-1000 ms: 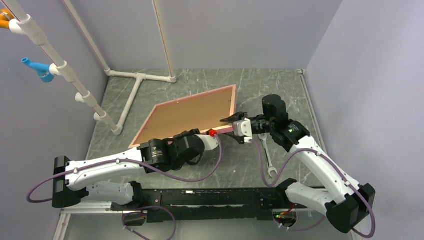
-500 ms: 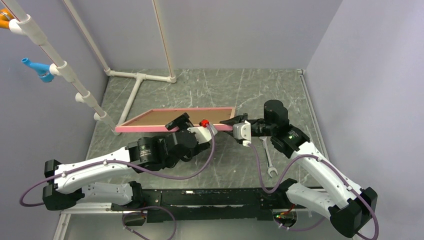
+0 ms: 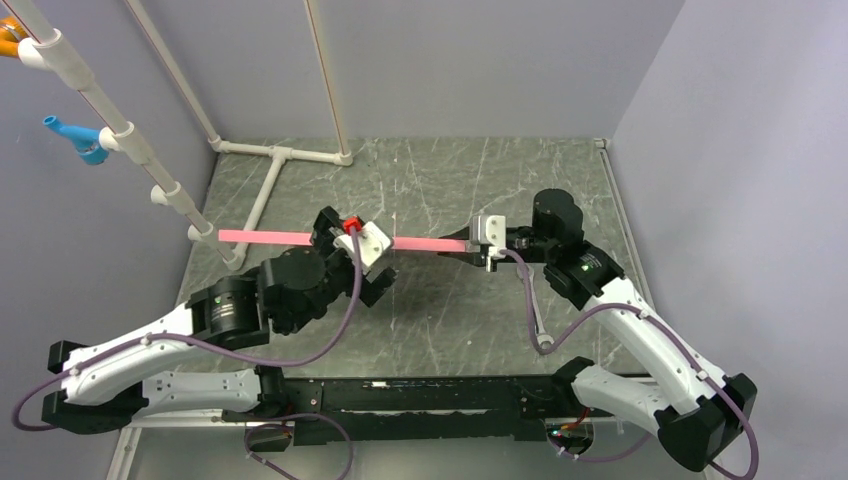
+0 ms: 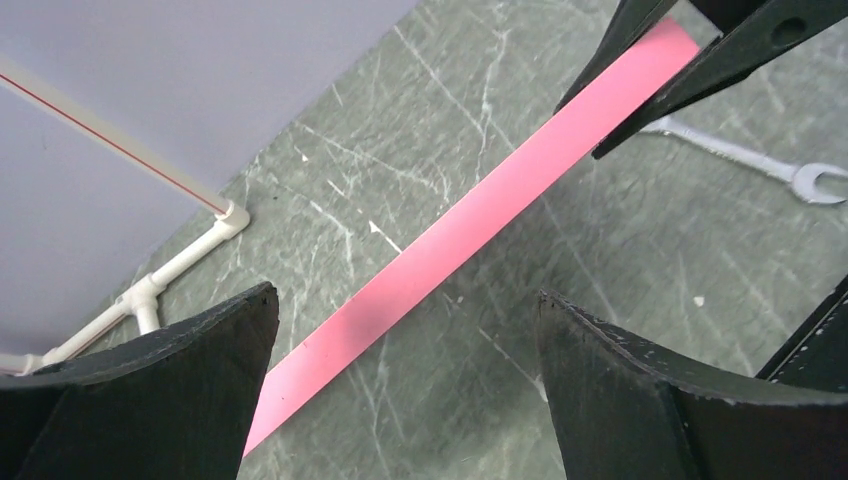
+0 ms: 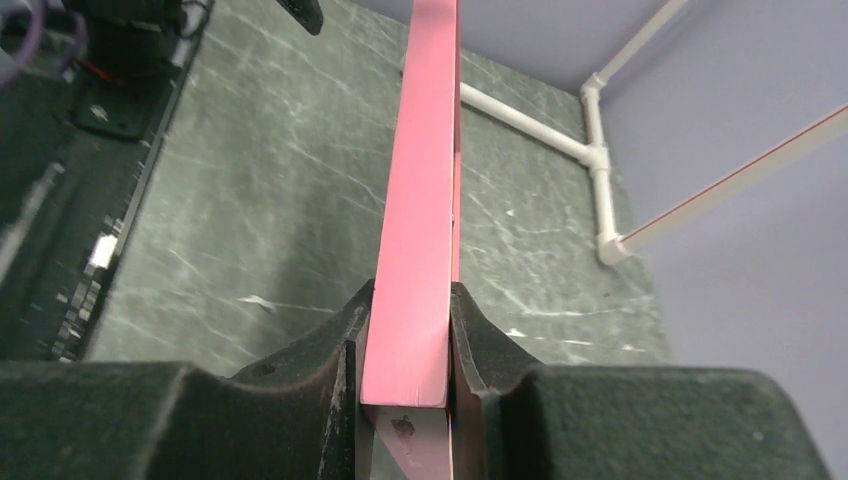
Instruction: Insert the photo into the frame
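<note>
The frame [image 3: 270, 236] stands on edge and shows only its narrow pink rim. Its long axis runs crosswise between the two arms. The right gripper [image 5: 410, 300] is clamped on one end of that rim with a finger pressed to each face, so the frame stretches straight out ahead of its fingertips. The left gripper [image 4: 405, 298] sits partway along the rim with its jaws spread wide. The rim crosses diagonally ahead of the gap between its fingers and touches neither. Only the right arm carries the frame. The left is free and nearer the frame's middle, so it looks best placed for any regrip or steadying, though it would probably have to turn to square its jaws to the rim. Whether the far edge rests on the table cannot be told. The photo appears in no view, so its direction from either gripper is unknown.
</note>
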`<state>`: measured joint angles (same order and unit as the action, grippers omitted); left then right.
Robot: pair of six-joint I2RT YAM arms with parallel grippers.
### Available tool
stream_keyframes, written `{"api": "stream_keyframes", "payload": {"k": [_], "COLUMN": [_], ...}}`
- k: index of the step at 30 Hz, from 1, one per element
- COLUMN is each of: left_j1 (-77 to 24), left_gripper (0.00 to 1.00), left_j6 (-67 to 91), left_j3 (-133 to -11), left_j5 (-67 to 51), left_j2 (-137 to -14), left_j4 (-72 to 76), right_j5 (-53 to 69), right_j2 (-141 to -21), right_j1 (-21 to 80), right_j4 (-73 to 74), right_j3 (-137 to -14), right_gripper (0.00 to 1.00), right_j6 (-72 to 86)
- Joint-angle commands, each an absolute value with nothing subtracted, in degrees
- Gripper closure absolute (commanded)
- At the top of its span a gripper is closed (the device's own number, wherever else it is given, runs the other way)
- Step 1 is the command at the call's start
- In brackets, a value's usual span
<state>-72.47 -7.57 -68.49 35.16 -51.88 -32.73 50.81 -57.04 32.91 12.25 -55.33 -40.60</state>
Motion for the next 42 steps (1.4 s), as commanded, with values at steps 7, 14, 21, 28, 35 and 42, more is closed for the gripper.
{"api": "stream_keyframes", "payload": {"k": [7, 14, 21, 28, 35, 42], "left_j1": [-72.6, -72.5, -71.9, -63.4, -47.9, -36.1], "left_gripper": [0.01, 0.01, 0.01, 0.01, 0.01, 0.01], "left_j6": [-3.6, -0.5, 8.4, 20.2, 31.9, 38.6], "left_j3": [-67.6, -67.7, -67.2, -62.8, -56.8, -49.1], "left_j5": [31.8, 32.8, 29.2, 13.5, -4.8, -11.6], "left_j2": [-50.4, -52.7, -56.8, -60.4, -66.6, -67.0], "left_j4": [-29.4, -29.5, -29.2, -24.7, -22.7, -22.2], "right_j5": [53.2, 64.3, 57.5, 50.0, 40.6, 35.2], "right_j2": [-59.2, -67.6, -67.9, -70.0, -73.5, -77.8], "right_j1": [27.2, 18.5, 11.4, 5.8, 3.4, 1.5], "right_j4": [16.0, 12.8, 6.8, 0.3, -0.9, -9.0], "right_j3": [-63.8, -60.6, -50.8, -41.4, -36.3, -29.7], "right_gripper": [1.00, 1.00, 1.00, 1.00, 1.00, 0.96], "right_j6": [-4.1, 15.0, 25.0, 32.2, 33.5, 37.5]}}
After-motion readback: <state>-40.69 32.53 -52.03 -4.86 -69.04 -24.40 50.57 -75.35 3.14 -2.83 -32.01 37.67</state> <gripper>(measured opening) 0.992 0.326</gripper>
